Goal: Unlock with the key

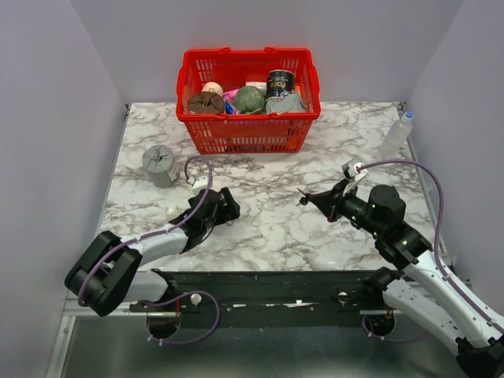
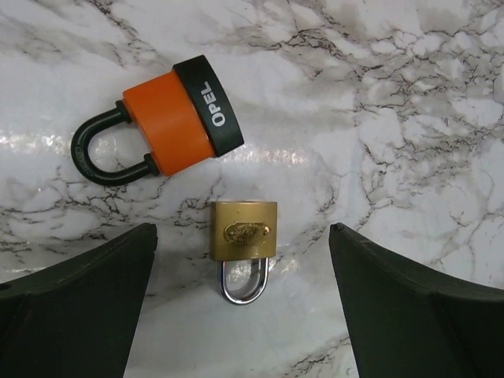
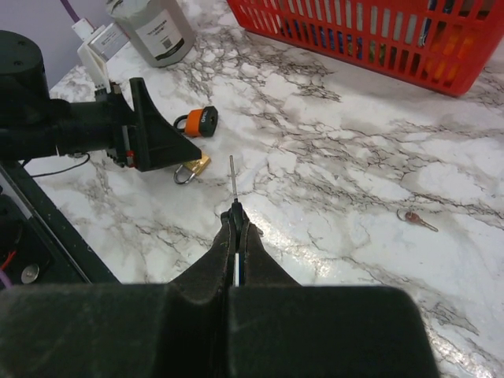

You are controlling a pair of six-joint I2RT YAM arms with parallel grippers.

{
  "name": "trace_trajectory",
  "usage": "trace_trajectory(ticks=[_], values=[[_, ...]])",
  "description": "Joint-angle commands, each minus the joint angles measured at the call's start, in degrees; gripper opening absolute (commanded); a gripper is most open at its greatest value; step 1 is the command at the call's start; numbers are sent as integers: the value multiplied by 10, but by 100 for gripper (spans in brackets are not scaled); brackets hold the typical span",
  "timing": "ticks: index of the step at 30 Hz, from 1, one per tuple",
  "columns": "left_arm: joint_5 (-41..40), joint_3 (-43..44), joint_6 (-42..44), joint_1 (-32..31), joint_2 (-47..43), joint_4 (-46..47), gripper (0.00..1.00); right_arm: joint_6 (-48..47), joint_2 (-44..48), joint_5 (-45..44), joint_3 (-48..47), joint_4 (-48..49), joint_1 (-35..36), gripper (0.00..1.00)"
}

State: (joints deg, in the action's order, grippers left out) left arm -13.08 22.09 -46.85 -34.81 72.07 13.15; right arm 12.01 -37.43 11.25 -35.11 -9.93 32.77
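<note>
Black at its head and thin metal along its blade, the key (image 3: 234, 187) is jutting straight forward from the clenched right gripper (image 3: 236, 216) over the marble table (image 3: 339, 181) — its tip well away from the brass padlock (image 3: 191, 168) lying between the left gripper's (image 2: 242, 236) spread fingers.

A filled red basket (image 1: 248, 135) stands on the marble table (image 1: 276, 232), a grey jar (image 1: 161, 165) nearby.

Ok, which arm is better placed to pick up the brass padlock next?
Left, probably. The left arm hangs over the brass padlock, its open jaws on either side of it. The right arm is farther off, its jaws shut on the key.
</note>
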Motion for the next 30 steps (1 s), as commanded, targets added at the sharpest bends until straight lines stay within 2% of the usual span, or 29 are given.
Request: trace_trajectory(ticks=[1, 10, 15, 30], values=[[-19, 21, 10, 10, 45, 36, 99, 3, 8, -6, 7, -1, -2, 1], [-32, 71, 55, 54, 100, 21, 99, 1, 8, -6, 9, -2, -1, 1], [-10, 98, 80, 81, 121, 25, 99, 1, 5, -4, 9, -2, -2, 1], [58, 178, 125, 89, 216, 38, 99, 0, -4, -5, 11, -1, -2, 1]])
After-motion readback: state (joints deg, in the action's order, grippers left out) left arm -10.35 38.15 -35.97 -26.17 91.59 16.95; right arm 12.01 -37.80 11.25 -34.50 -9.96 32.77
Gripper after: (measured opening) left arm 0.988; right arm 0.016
